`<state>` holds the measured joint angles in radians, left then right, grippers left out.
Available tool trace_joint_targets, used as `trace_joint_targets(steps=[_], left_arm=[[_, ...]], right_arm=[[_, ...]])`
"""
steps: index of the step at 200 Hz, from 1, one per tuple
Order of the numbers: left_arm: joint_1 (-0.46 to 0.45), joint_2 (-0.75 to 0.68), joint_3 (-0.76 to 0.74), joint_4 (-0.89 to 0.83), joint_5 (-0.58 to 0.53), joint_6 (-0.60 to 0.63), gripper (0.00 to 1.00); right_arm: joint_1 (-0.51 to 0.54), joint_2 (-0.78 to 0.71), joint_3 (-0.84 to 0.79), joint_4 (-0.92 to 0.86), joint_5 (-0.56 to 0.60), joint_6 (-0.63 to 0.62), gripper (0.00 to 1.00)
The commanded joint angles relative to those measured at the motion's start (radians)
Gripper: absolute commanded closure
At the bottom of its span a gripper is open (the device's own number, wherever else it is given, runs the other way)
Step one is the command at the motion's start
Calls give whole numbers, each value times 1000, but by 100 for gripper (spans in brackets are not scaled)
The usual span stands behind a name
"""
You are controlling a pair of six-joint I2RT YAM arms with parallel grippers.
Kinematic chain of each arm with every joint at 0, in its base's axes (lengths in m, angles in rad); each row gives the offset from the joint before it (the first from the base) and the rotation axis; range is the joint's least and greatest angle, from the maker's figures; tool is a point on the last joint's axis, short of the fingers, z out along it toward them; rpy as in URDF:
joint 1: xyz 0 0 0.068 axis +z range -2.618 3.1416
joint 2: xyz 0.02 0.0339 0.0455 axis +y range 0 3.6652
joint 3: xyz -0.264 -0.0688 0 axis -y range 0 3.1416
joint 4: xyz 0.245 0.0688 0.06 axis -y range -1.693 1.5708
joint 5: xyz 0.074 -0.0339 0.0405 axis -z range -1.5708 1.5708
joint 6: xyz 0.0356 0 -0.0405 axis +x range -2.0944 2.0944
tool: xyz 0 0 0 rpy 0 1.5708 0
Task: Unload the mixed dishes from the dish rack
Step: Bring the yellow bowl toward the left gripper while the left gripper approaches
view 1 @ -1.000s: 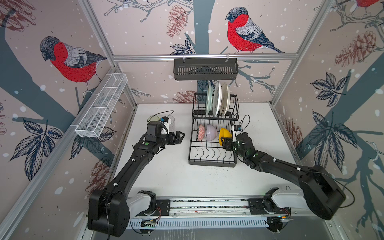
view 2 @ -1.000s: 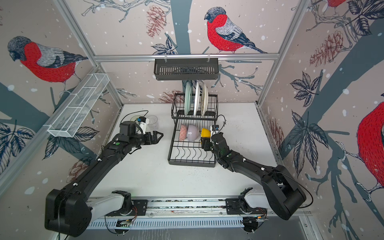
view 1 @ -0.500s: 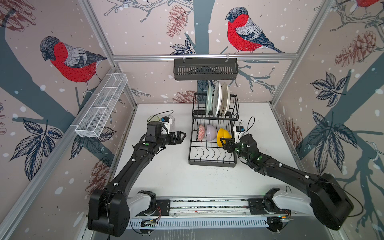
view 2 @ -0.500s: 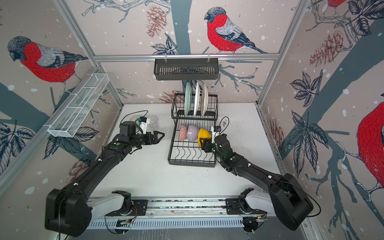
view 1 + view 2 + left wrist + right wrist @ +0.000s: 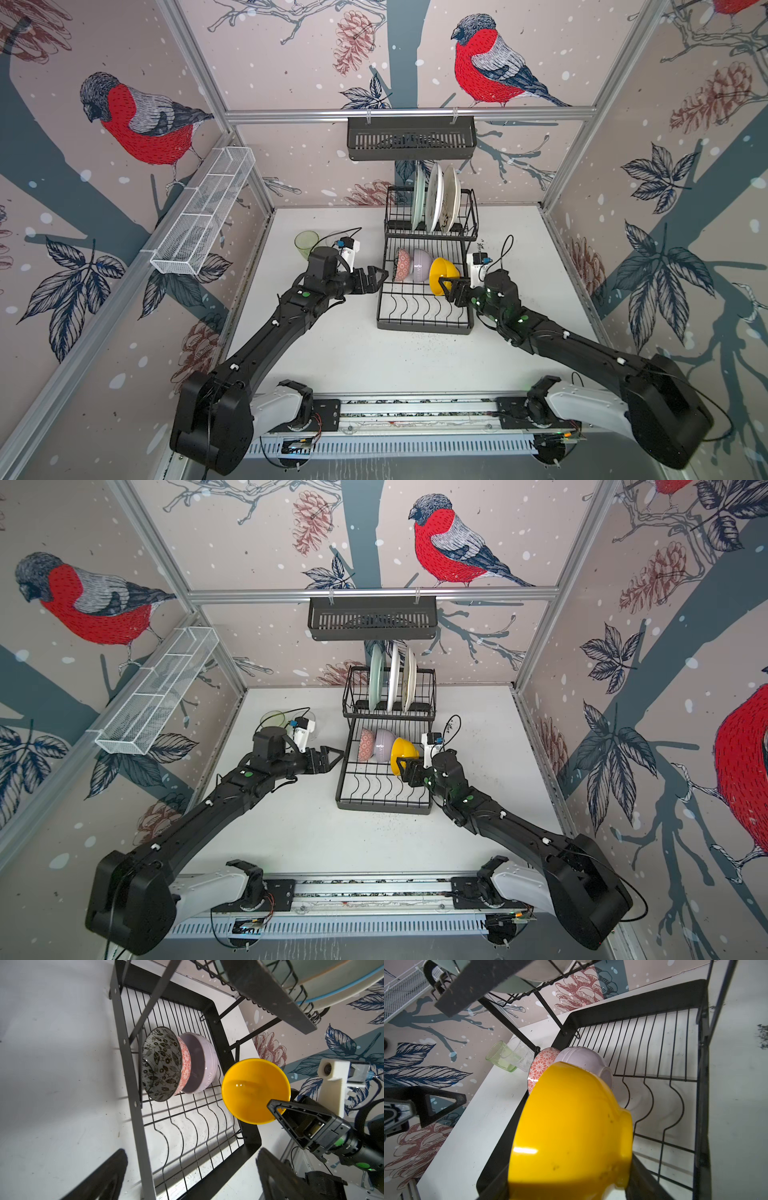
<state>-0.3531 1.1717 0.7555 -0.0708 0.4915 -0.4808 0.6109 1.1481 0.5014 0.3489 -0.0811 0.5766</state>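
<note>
counter [image 5: 353,353] under me is white and carries the black wire dish rack [image 5: 424,328], which sits at the back centre in both top views. long white mesh basket [image 5: 203,216] hangs on the wall by my left arm, and a black slotted basket [image 5: 411,137] hangs on the back rail above the rack.

on the rack's raised tier three plates stand on edge, side by side: the pale green plate [image 5: 417,199], the white patterned plate [image 5: 434,199] and the cream plate [image 5: 452,199].

on the lower grid tray, the pink patterned bowl [image 5: 162,1064] and the lilac bowl [image 5: 199,1064] stand on edge, nested against each other, in the corner nearest my left arm. its inside, seen from my left wrist, is dark with a leaf pattern.

my right claw [image 5: 451,289] is pinching the rim of the yellow bowl [image 5: 444,270], one finger inside it as my left wrist view shows. the bowl is tilted, just beside the lilac bowl, over the tray's edge on my right arm's side. whether it touches the tray wires i cannot tell.

my left claw [image 5: 376,278] is spread wide and holds nothing, just outside the rack's edge on my left arm's side.

green glass [image 5: 306,243] stands upright on the counter behind my left arm, near the wall. clear glass [image 5: 519,1055] stands right next to it, seen from my right wrist.
</note>
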Motion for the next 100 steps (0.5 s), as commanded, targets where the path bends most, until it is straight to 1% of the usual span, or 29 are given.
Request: trace_joint_targets(steps=[1, 56, 100], left_arm=[[-28, 14, -23, 135, -18, -80, 3], [-102, 29, -15, 171, -62, -119, 3], [-140, 29, -24, 188, -75, -130, 3]], right_arm=[[-3, -4, 15, 48, -74, 4, 40], [-3, -32, 15, 102, -197, 46, 39], [-2, -63, 13, 115, -231, 68, 39]])
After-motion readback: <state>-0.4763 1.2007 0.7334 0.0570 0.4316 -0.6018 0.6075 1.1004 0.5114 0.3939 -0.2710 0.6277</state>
